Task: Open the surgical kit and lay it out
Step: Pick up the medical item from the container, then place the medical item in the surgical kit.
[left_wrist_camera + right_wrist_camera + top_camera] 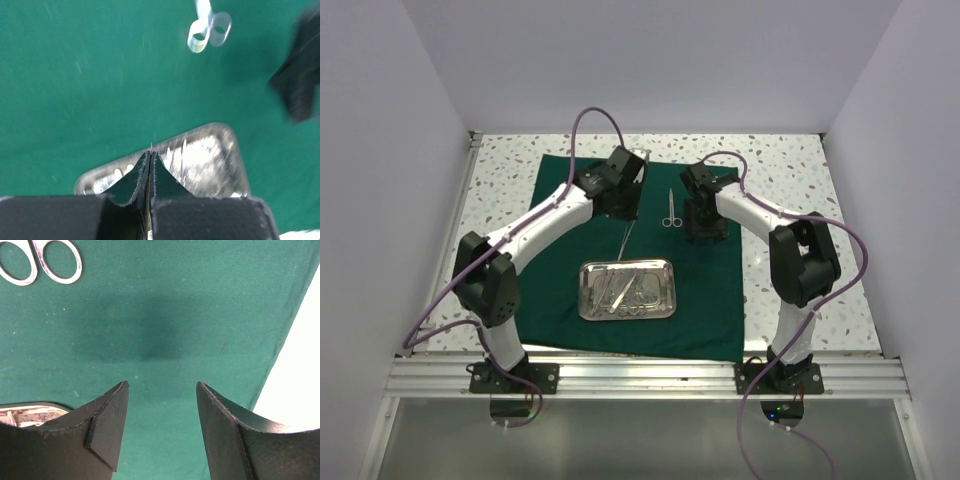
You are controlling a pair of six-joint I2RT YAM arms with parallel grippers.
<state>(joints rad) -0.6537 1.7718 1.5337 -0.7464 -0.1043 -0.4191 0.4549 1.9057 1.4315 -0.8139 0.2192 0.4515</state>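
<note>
1. While the left tool [631,217] hangs over the middle of the green cloth [560,200], we see its jaws pressed fully together, with a thin silver instrument [627,242] pinched between them and hanging down toward the far edge of the steel tray [588,300].
2. From the left wrist view we find the same tool [150,155] shut tight. A fine metal tip [151,146] just shows at the seam of the pads, and we cannot tell what kind of instrument it is.
3. We see the cloth spread flat over the speckled bench [500,180], covering most of its middle.
4. We find the tray lying on the cloth toward the near side, between the two arms. Several more slim silver instruments [625,290] lie inside it, overlapping one another.
5. We see one pair of scissors [670,212] lying on the cloth beyond the tray, between the two tools, touching neither.
6. We see the right tool [705,232] low over the cloth, just to the right of the scissors.
7. From the right wrist view we find this tool [162,384] with its jaws standing well apart and nothing between them but bare cloth. The scissors' finger rings [60,260] show at the upper left, and a corner of the tray [30,410] at the lower left.
8. From the left wrist view we see the scissors' rings [210,30] at the top and the tray's rounded corner [235,150] below the tool.
</note>
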